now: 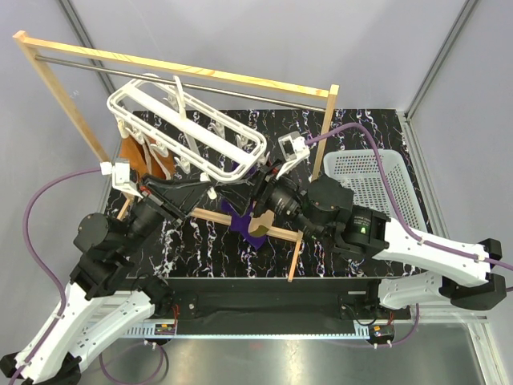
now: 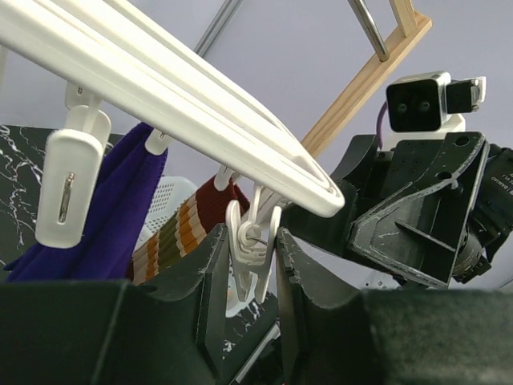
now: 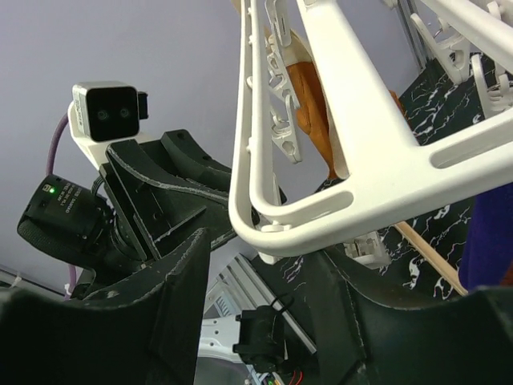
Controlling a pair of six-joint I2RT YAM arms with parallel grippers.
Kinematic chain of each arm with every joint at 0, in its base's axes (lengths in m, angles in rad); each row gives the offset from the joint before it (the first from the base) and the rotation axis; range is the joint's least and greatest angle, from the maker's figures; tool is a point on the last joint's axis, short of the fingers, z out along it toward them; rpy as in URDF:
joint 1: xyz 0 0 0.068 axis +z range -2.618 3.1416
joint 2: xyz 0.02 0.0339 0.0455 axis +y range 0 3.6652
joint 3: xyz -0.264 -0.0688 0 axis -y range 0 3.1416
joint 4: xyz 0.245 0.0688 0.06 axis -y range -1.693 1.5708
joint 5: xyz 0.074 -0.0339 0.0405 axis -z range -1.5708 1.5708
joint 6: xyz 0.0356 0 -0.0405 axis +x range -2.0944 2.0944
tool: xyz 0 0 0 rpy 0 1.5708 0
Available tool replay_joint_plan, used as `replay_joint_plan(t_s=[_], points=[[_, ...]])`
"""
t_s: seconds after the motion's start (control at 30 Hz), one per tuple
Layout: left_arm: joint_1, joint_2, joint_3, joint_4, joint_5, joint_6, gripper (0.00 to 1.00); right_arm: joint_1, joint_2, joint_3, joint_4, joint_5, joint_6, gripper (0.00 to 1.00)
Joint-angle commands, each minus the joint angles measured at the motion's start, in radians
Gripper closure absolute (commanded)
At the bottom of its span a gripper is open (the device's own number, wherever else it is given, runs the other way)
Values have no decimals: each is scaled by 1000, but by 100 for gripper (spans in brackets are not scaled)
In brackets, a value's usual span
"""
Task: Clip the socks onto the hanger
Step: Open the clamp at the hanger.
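The left gripper (image 2: 250,237) is seen closed on a white clip peg (image 2: 252,255) dangling from the rail of the white hanger (image 2: 200,112), one finger pressed to each side of it. A striped sock (image 2: 188,228) in maroon, mustard and green hangs just behind that peg, beside a purple cloth (image 2: 120,200); whether the sock is clipped cannot be told. The right gripper (image 3: 260,265) is held partly open beneath a corner of the hanger, nothing gripped between its fingers. An orange cloth (image 3: 309,104) is hung under the frame's far side. The hanger is suspended at a tilt from a wooden rack (image 1: 200,74) above the black marbled counter (image 1: 200,249).
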Motion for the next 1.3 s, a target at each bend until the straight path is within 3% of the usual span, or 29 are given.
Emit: replay_joint_plan(t_s=[0.0, 0.23, 0.37, 0.53, 0.83, 0.97, 1.0, 1.07, 1.1, 1.17, 1.2, 1.27], points=[[-3, 15, 43, -57, -6, 9, 100, -15, 9, 80, 7, 44, -48, 44], [-2, 107, 210, -296, -88, -140, 100, -18, 7, 45, -19, -61, -47, 38], [-3, 119, 229, -327, -108, -233, 100, -18, 20, 51, -105, -149, -28, 33], [-2, 116, 213, -322, -134, -241, 100, -19, 7, 51, -220, -277, -45, 21], [-2, 78, 200, -361, -195, -180, 100, -16, -132, -12, -564, -186, -126, 19], [-3, 70, 204, -388, -224, -155, 100, -16, -277, -59, -645, 10, -111, 32], [-3, 67, 201, -390, -230, -155, 100, -16, -305, -79, -663, 40, -92, 43], [-3, 67, 200, -391, -232, -151, 100, -16, -385, -105, -662, 74, -76, 56], [-3, 68, 198, -391, -232, -149, 100, -16, -408, -131, -661, 75, -73, 70], [-3, 73, 201, -394, -232, -146, 100, -16, -460, -147, -677, 93, -47, 84], [-3, 74, 201, -394, -232, -146, 100, -16, -471, -154, -691, 109, -30, 91], [-2, 74, 198, -393, -230, -146, 100, -16, -486, -159, -752, 197, 42, 93]])
